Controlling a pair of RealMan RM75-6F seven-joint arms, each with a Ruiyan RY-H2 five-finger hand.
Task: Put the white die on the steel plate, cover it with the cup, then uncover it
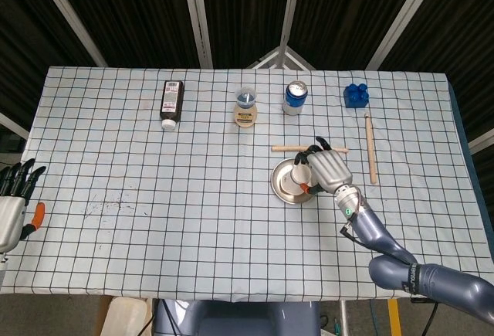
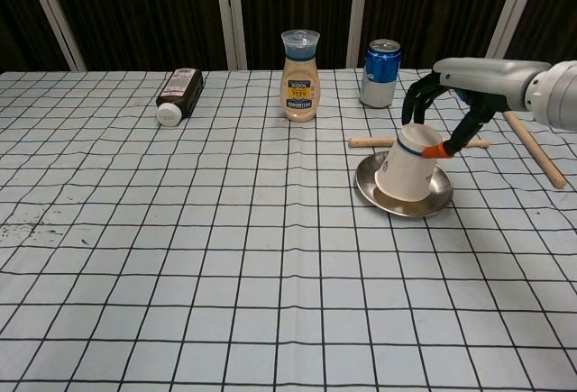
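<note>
Far row: dark bottle (image 1: 171, 103), sauce bottle (image 2: 300, 76), can (image 2: 380, 73), blue block (image 1: 355, 94) bar far edge. Dowel (image 2: 371, 141) lies just behind steel plate (image 2: 365, 186); 2nd dowel (image 1: 370, 149) to its right. Bench (image 1: 154, 220) near and left of plate open for approach.

Even, bright overhead light fell on the checked tablecloth (image 1: 154, 189); the background stayed dark. Shadows were soft and short, seemingly from diffuse lamps. The steel plate (image 2: 439, 196) showed mild glare. Both views were sharp, edges slightly bowed.
</note>
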